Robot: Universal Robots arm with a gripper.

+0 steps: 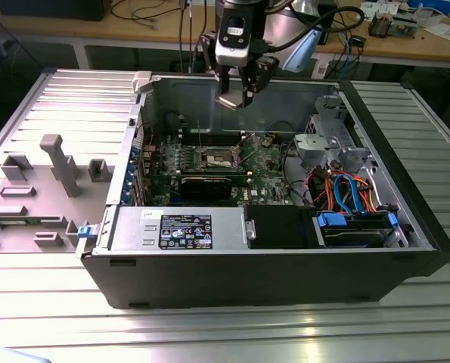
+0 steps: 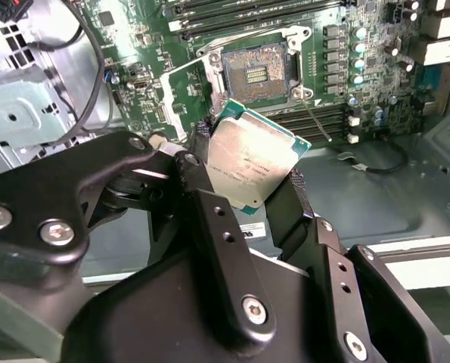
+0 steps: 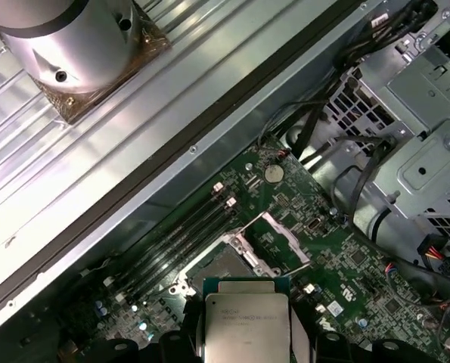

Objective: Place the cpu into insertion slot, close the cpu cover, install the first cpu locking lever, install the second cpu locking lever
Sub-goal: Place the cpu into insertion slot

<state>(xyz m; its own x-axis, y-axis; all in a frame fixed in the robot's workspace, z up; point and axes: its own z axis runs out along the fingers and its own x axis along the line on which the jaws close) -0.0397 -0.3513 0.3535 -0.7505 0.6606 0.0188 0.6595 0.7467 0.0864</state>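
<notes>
The gripper (image 1: 238, 92) is hanging over the open computer case (image 1: 270, 283), its jaws clamping the cpu (image 2: 252, 157) by two opposite edges, with the silver top facing the second wrist view. The chip is hovering above the green motherboard (image 1: 266, 172), not touching the insertion slot (image 2: 258, 71), whose dark centre is lying exposed. The cpu cover (image 3: 279, 240) is seemingly standing swung up beside the socket, though its exact tilt is hard to judge. In the first wrist view the chip is overlapping the socket's near edge.
</notes>
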